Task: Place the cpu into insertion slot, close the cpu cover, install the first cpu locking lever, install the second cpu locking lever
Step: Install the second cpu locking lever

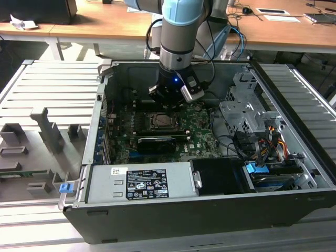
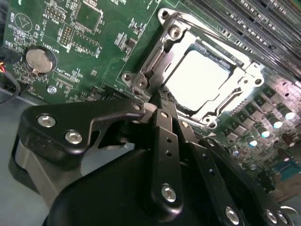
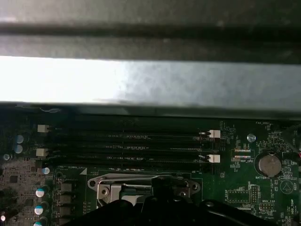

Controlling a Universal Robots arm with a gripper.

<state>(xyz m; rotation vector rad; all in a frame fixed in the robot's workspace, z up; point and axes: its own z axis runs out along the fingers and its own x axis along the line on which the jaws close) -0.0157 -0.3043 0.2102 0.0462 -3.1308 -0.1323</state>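
Observation:
The cpu lies flat in the insertion slot, silvery top up. The cpu cover, a silver metal frame, lies down around the chip in the second wrist view. My gripper is shut with nothing between its black fingers. Its tips are at one corner of the socket's metal rim, by a screw post. In the exterior view the gripper hangs low over the socket's far edge inside the open case. The first wrist view has the socket's frame partly hidden behind the gripper body.
A long black card lies just nearer than the socket. Memory slots run beside the socket, and a coin battery sits on the green board. The case wall stands close behind. A power supply and drive cables fill the case.

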